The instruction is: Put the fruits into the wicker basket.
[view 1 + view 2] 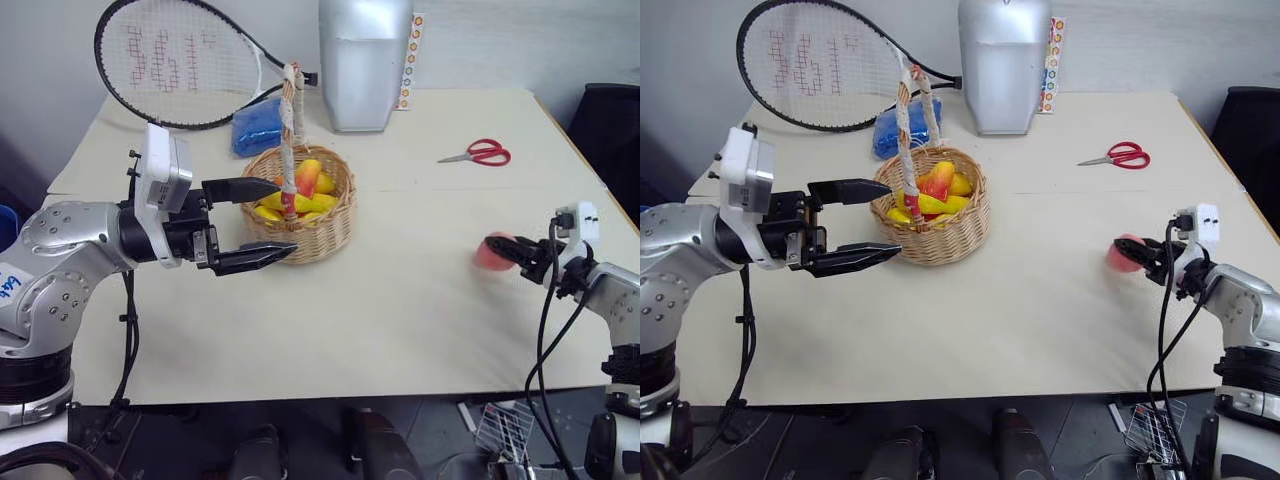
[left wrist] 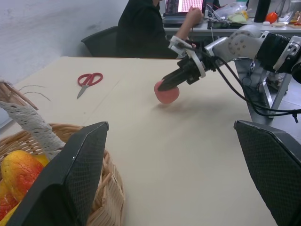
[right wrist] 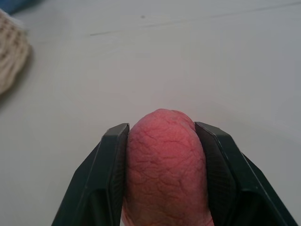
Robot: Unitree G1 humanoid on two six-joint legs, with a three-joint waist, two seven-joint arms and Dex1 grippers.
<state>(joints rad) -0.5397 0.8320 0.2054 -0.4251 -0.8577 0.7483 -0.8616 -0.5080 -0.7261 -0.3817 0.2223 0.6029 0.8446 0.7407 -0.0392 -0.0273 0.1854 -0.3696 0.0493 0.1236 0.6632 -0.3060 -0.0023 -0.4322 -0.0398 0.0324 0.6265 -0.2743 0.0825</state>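
While the left fingers gape, right fingers clamp the peach.

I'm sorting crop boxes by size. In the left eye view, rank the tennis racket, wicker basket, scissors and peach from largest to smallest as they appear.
1. tennis racket
2. wicker basket
3. scissors
4. peach, in the right pincer

The scissors lie farther from the camera, so their lead over the peach is probably real.

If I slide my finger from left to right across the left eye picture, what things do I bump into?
left gripper → wicker basket with fruits → red scissors → pink peach in the right gripper.
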